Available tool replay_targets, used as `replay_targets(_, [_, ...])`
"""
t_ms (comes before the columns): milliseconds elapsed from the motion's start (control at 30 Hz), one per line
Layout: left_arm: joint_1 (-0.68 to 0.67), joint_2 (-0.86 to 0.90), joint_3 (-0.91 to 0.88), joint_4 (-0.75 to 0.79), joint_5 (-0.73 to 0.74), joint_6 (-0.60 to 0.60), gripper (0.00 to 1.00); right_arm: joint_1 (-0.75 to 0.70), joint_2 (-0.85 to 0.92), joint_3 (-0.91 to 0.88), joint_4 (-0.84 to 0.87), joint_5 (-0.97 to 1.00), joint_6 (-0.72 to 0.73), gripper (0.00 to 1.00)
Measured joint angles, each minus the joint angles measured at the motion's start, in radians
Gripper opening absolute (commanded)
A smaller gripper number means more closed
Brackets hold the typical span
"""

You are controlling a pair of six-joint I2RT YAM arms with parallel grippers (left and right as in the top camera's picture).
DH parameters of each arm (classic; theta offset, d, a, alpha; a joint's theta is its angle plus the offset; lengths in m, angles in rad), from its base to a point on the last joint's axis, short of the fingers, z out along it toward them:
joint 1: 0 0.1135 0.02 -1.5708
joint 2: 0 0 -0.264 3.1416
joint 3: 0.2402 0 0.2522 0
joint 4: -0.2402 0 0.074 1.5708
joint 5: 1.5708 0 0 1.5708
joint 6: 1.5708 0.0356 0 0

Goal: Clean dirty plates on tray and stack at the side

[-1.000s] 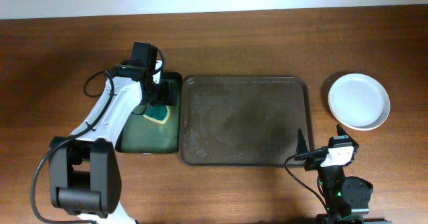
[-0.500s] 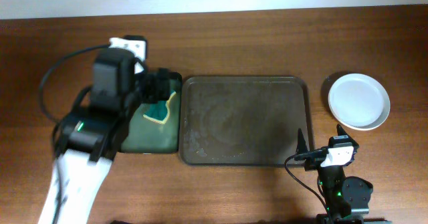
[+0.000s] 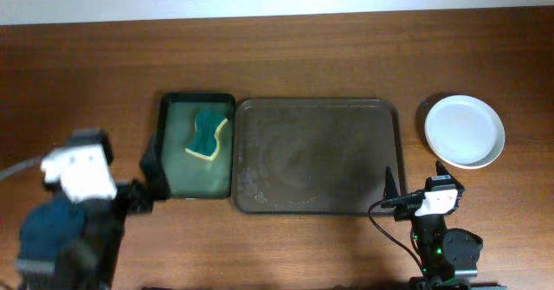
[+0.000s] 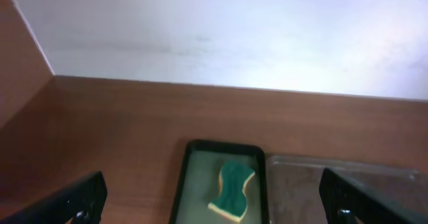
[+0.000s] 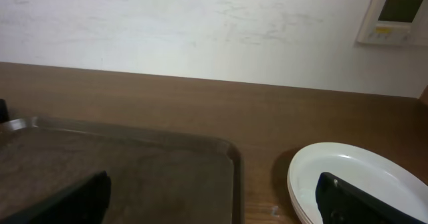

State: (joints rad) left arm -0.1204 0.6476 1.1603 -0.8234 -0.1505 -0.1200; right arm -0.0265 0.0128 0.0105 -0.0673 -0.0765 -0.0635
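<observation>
The dark brown tray (image 3: 316,117) lies mid-table with no plate on it; it also shows in the right wrist view (image 5: 134,164) and the left wrist view (image 4: 348,177). The white plates (image 3: 465,131) sit stacked on the table right of the tray, with no red smear visible; their stacked rims show in the right wrist view (image 5: 348,164). My left gripper (image 3: 147,182) is open and empty, drawn back to the front left (image 4: 214,200). My right gripper (image 3: 414,179) is open and empty near the tray's front right corner (image 5: 217,197).
A smaller black tray with a green inside (image 3: 186,173) adjoins the brown tray's left side. A green and yellow sponge (image 3: 206,135) lies in it, also seen in the left wrist view (image 4: 232,186). A wall runs behind the table.
My left arm has pulled back from over the small tray toward the front left. The sponge now lies uncovered in that tray. The right arm has not moved.
</observation>
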Motion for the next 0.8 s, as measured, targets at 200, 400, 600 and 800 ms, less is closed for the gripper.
replay_targets(200, [0.079, -0.270, -0.257, 0.253, 0.041, 0.000, 1.00, 0.000, 0.000, 0.000, 0.000, 0.000, 0.000, 0.98])
replay_targets(400, [0.096, -0.523, -0.523, 0.700, 0.079, 0.000, 1.00, 0.000, 0.000, 0.000, 0.000, 0.000, 0.000, 0.99])
replay_targets(600, [0.148, -0.635, -0.719, 0.975, 0.173, 0.000, 1.00, 0.000, 0.000, 0.000, 0.000, 0.000, -0.001, 0.98])
replay_targets(800, [0.154, -0.636, -0.837, 0.986, 0.208, 0.000, 0.99, 0.000, 0.000, 0.000, 0.000, 0.000, 0.000, 0.99])
